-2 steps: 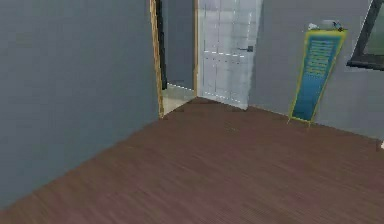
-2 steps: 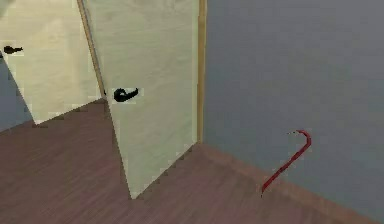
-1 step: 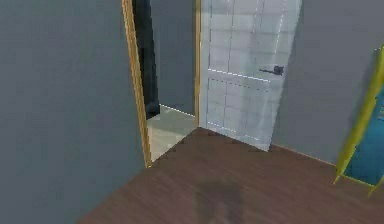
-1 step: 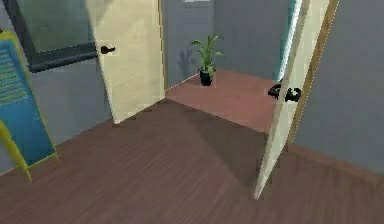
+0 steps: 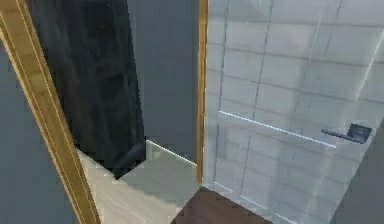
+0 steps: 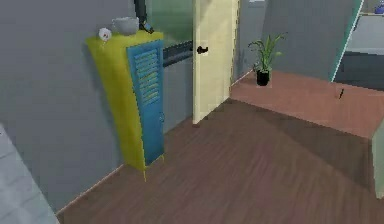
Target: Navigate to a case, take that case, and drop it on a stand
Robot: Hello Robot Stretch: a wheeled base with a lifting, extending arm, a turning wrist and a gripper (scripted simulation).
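No case can be made out in either view. A yellow cabinet (image 6: 128, 100) with a blue louvred door stands against the grey wall in the arm side view's left half; on its top sit a small white round thing (image 6: 105, 34) and a grey bowl-like thing (image 6: 126, 24).
Ahead, a white tiled door (image 5: 300, 110) with a dark lever handle (image 5: 350, 132) fills the forward view's right. A wood-framed doorway (image 5: 203, 90) leads to pale floor and a tall black cabinet (image 5: 95, 80). A pale yellow door (image 6: 214, 55) and a potted plant (image 6: 264, 58) stand across open brown floor (image 6: 260, 160).
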